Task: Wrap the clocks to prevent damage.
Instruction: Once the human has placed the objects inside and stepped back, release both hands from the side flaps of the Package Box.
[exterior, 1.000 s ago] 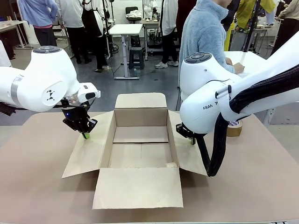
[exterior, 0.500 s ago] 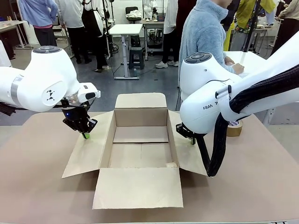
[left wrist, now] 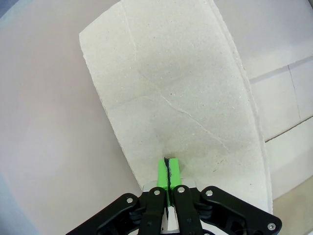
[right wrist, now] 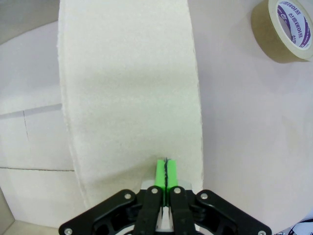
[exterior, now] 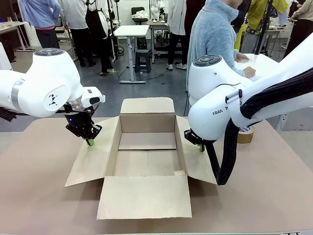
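The clocks are out of view. An open cardboard box (exterior: 146, 123) stands in the middle of the table with its flaps spread outward. My left gripper (exterior: 89, 142) is shut, its green tips down on the box's left flap (exterior: 95, 159); in the left wrist view the shut tips (left wrist: 167, 164) rest over that flap (left wrist: 171, 88). On the other side my right gripper (exterior: 201, 147) is shut too, with its tips on the right flap (exterior: 196, 164), as the right wrist view shows (right wrist: 167, 166). Neither gripper holds anything.
A brown tape roll (exterior: 245, 134) (right wrist: 287, 28) lies on the table right of the box. A person in a light blue top (exterior: 215, 34) stands behind my right arm, hands on a white side table (exterior: 266, 62). My right arm's black cable hangs beside the right flap.
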`<state>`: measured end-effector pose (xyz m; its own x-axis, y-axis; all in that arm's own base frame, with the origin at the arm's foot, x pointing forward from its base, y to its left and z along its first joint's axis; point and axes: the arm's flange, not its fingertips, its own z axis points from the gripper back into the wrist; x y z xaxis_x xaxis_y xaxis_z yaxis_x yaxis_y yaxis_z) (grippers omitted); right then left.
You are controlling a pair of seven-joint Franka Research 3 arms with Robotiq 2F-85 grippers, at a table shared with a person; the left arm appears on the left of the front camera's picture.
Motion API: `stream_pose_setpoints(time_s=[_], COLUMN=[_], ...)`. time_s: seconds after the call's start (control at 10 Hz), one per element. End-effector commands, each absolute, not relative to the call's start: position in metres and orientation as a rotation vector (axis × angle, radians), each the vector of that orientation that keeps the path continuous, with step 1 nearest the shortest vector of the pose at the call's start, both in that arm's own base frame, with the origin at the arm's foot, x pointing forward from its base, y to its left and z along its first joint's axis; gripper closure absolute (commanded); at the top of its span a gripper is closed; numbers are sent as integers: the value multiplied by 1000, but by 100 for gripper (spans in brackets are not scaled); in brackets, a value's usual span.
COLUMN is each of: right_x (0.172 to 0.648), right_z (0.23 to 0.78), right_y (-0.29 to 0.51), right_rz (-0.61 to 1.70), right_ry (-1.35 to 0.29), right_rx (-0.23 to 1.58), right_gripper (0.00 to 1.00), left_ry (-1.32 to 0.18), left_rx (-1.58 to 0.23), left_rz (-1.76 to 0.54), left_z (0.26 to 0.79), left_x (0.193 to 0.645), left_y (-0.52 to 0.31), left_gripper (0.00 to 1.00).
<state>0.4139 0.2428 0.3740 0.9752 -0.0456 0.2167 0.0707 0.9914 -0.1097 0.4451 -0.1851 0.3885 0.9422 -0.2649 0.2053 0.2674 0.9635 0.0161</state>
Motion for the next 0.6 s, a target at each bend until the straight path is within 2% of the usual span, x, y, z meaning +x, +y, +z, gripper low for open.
stream_pose_setpoints(time_s=[0.0, 0.5], right_x=[413, 413], right_z=[372, 372], right_y=[243, 243], right_rz=[-63, -63], right_ry=[-209, -209], right_rx=[-120, -120], right_gripper=[99, 99], left_ry=[-213, -213], left_rx=[-11, -11], left_rz=[-271, -271], left_z=[391, 391], left_x=[444, 444], left_y=[-184, -184], left_gripper=[99, 99])
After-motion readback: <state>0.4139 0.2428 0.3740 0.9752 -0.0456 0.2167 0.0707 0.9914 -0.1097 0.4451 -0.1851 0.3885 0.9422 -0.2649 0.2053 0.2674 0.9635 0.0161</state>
